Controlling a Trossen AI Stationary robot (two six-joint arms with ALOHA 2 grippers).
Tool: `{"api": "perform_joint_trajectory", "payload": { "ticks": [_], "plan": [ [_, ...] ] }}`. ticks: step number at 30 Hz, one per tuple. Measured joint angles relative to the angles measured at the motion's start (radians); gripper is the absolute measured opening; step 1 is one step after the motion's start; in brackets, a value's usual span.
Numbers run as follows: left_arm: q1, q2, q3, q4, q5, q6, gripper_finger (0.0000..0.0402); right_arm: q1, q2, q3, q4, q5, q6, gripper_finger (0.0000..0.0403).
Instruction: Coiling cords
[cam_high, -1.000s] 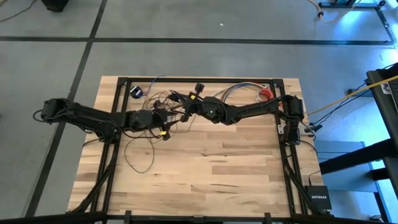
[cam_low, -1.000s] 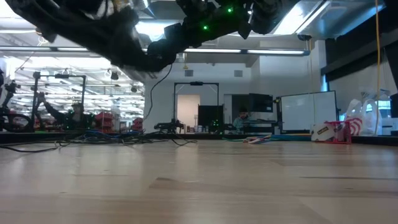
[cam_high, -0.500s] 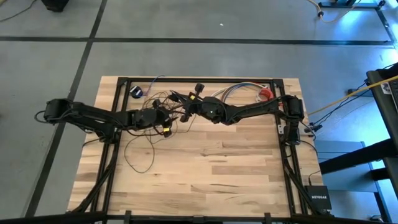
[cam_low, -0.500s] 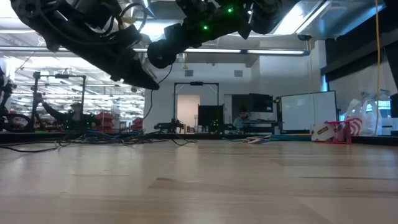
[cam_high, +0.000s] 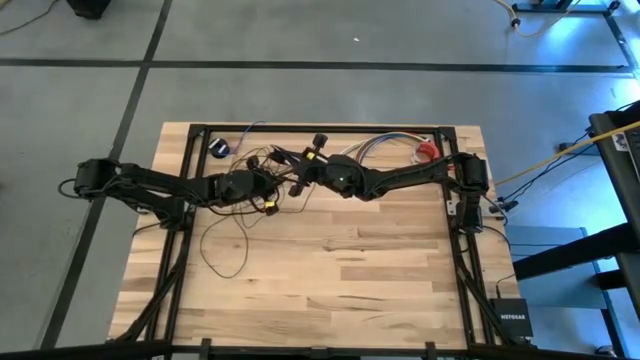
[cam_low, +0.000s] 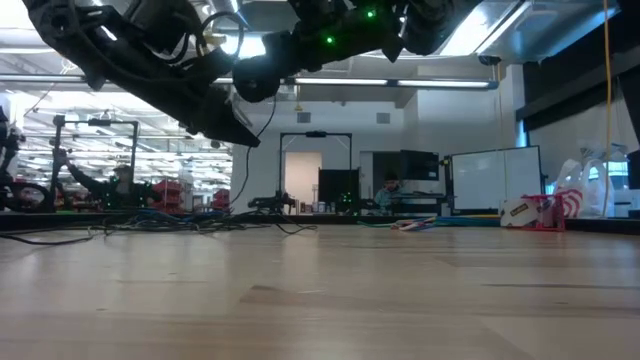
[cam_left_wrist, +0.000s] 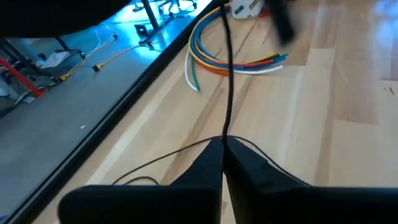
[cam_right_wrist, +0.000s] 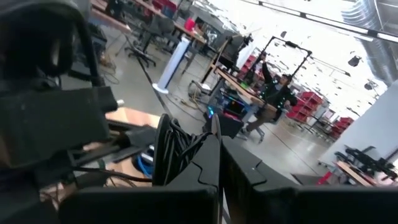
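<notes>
A wooden table (cam_high: 330, 270) seen from above, its near half mostly bare. Nearest, on the left side, a loose loop of the thin dark cords (cam_high: 222, 250) lies on the wood, trailing up toward the middle of the table. There the two dark arms meet, raised above the surface. The left gripper (cam_high: 268, 195), reaching in from the left, has its fingers (cam_left_wrist: 208, 163) clenched on a strand of the cords (cam_left_wrist: 227, 81), which runs taut away from the tips. Just beside it, the right gripper (cam_high: 300, 180), reaching in from the right, has its fingers (cam_right_wrist: 211, 155) pressed together on a bunched coil of the cords (cam_right_wrist: 171, 146). Farther back, near the far edge, a small black round puck (cam_high: 219, 147) rests at the left, and a short bundle of multicoloured wires (cam_high: 385, 145) lies to the right.
</notes>
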Motion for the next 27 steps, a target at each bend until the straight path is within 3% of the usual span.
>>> {"api": "perform_joint_trajectory", "payload": {
  "ticks": [4,12,17,27],
  "plan": [
    [0.004,0.004,0.0,0.011,-0.021,0.031,0.0005,0.001,0.0,0.0,0.004,-0.019,0.02,0.001],
    [0.061,-0.043,0.0,-0.052,-0.24,0.138,0.0005,0.052,-0.014,0.0,-0.016,0.023,-0.043,0.001],
    [0.067,-0.167,0.0,-0.078,-0.252,0.178,0.0003,0.067,-0.018,0.0,-0.066,0.115,-0.109,0.001],
    [0.068,-0.415,0.0,-0.199,-0.22,0.166,0.0004,0.059,-0.018,0.001,-0.14,0.112,-0.161,0.001]
  ]
}}
